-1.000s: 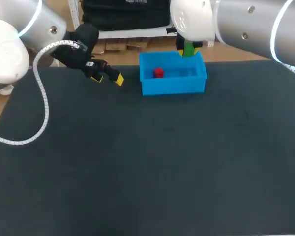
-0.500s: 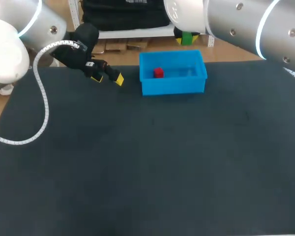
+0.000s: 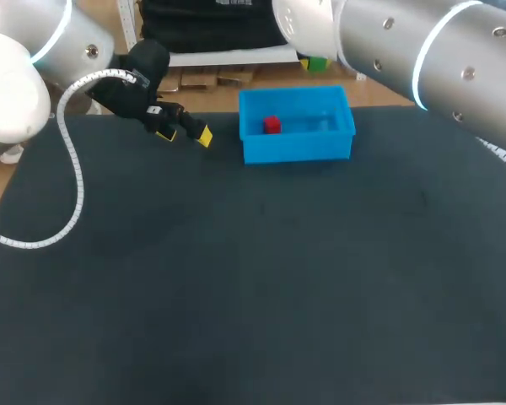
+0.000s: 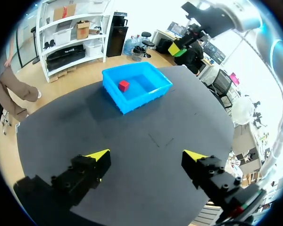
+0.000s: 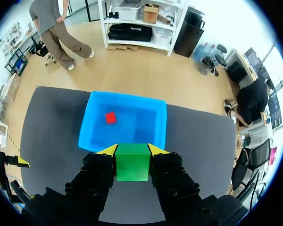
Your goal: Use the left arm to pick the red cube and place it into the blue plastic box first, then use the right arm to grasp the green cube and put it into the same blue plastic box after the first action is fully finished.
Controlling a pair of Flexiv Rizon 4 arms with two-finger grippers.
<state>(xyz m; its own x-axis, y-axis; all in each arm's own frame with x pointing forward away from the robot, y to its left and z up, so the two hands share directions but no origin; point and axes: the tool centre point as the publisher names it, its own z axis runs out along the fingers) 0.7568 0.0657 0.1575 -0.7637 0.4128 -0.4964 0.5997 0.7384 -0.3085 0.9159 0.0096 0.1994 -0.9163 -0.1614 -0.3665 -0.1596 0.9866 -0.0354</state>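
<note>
The green cube (image 5: 132, 162) is pinched between the two fingers of the right pincer (image 5: 132, 149), high over the counter (image 3: 236, 278). The blue plastic box (image 5: 86, 125) lies ahead of the fingertips rather than squarely under them. Let go from here and I reckon the cube could clip the box's wall or bounce out onto the counter, and the height makes that likelier. The box holds only the red cube (image 5: 111, 117), off to one side of its floor. The left pincer (image 3: 185, 133) hangs spread and empty, well apart from the box.
</note>
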